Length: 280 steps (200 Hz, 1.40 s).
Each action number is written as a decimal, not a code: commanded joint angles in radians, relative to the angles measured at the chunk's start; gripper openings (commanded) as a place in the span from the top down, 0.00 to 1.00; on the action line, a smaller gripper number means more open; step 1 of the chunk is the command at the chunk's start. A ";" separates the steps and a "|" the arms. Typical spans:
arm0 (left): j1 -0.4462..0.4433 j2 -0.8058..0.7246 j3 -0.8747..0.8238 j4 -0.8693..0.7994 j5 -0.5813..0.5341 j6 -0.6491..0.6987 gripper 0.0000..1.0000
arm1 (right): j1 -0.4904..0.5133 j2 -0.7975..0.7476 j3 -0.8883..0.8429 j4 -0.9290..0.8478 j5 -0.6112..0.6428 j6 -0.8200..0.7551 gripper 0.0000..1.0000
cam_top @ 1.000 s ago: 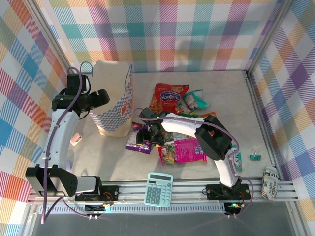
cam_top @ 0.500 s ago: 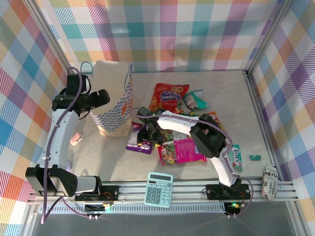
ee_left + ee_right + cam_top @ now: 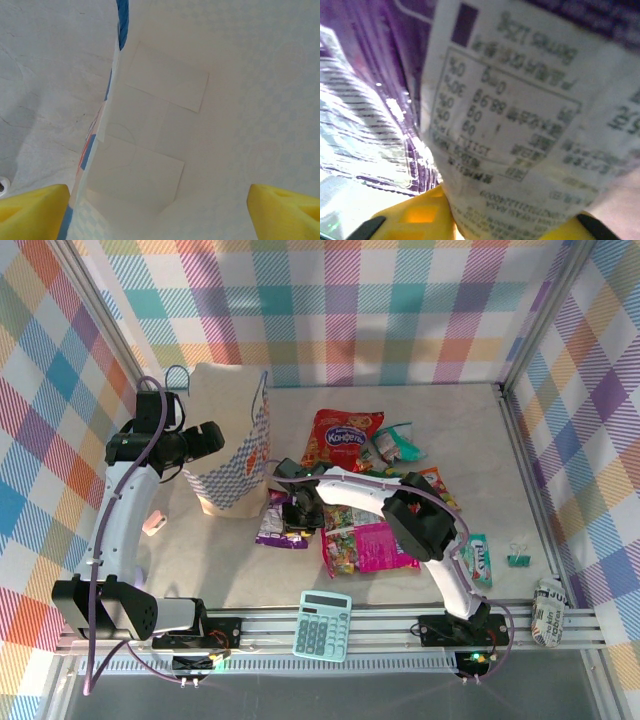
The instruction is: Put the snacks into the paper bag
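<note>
Two arms reach over the tabletop (image 3: 230, 570) in the overhead view. The left gripper (image 3: 208, 438) hangs at the left side of the paper bag (image 3: 235, 460), which stands toward the rear left corner with its mouth open upward. The right gripper (image 3: 300, 514) is down on the purple packet (image 3: 270, 532), which lies near the middle of the tabletop, just beside the bag's base. More snacks lie loose to the right: a red-orange packet (image 3: 342, 435) toward the rear edge, a magenta packet (image 3: 385, 545) near the purple one, and a teal packet (image 3: 478, 564) closer to the right edge. A pale calculator (image 3: 322, 625) sits at the near edge. From the left wrist, the yellow fingers (image 3: 32, 210) stand released and wide apart, one outside the bag's wall and the other over its pale inside. From the right wrist, the purple packet's white printed panel comes down between the yellow pads (image 3: 415, 217), which are closing on it from both sides.
</note>
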<state>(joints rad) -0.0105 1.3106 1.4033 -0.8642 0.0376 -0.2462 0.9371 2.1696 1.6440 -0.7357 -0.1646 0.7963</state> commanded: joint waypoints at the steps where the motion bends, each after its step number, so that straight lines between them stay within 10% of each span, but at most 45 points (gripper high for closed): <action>1: 0.013 -0.020 0.020 -0.021 0.025 -0.005 0.09 | 0.011 -0.004 -0.041 -0.008 0.064 -0.009 0.76; 66: 0.014 -0.027 0.026 -0.019 0.036 -0.008 0.09 | 0.016 -0.097 -0.047 -0.044 0.139 -0.041 0.96; 280: 0.014 0.061 0.135 -0.069 -0.096 -0.020 0.22 | 0.015 -0.428 0.046 -0.192 0.317 -0.218 1.00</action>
<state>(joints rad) -0.0101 1.3533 1.5173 -0.9173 -0.0380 -0.2653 0.9440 1.8057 1.6341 -0.8890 0.1017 0.6296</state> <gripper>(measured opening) 0.818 0.113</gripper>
